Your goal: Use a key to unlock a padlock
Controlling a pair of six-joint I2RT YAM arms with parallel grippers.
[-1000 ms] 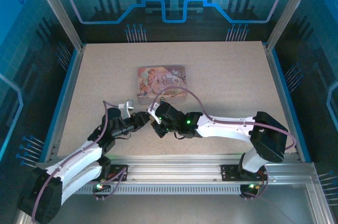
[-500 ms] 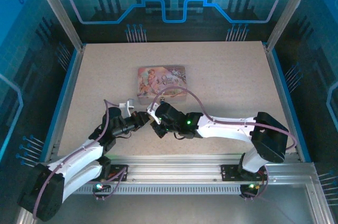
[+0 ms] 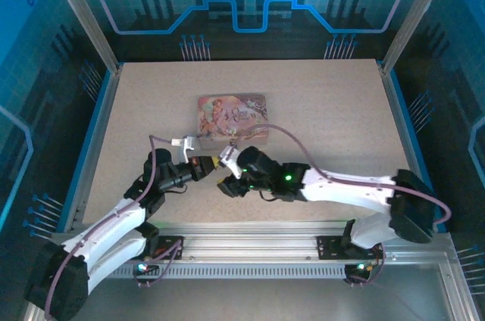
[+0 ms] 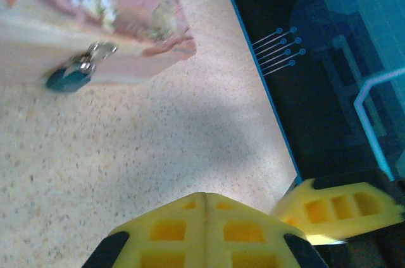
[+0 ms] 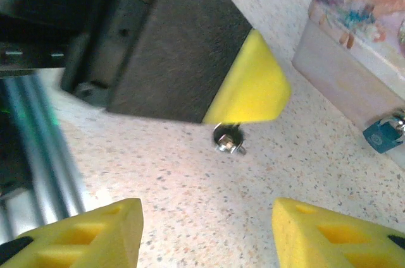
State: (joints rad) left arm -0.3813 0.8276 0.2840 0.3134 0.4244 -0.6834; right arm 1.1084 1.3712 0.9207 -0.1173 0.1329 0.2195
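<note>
The left claw [image 4: 204,211] has its two yellow fingers pressed flat together, with no gap along the seam between them. In the right wrist view its dark body and yellow tip reach in from 11 o'clock. The key [image 5: 229,138], a tiny bit of bright metal, pokes out under that tip at 6 o'clock, pinched there well above the speckled bench [image 3: 326,109].

The right claw [image 5: 205,217] is spread wide, one yellow finger at 7 o'clock and the other at 5 o'clock of its own view, with nothing between them but bare bench. It faces the left claw's tip, with the key at 12 o'clock of its open gap. In the left wrist view one of its fingers shows just beside the left claw, at 3 o'clock.

The padlock [image 5: 385,133], small and blue-grey with a silver shackle, hangs against the near side wall of the pink illustrated tin [image 5: 354,21]. It is at 3 o'clock of the key, near it but apart. Seen from above, both claws meet tip to tip near the tin, which lies at 12 o'clock of them.
</note>
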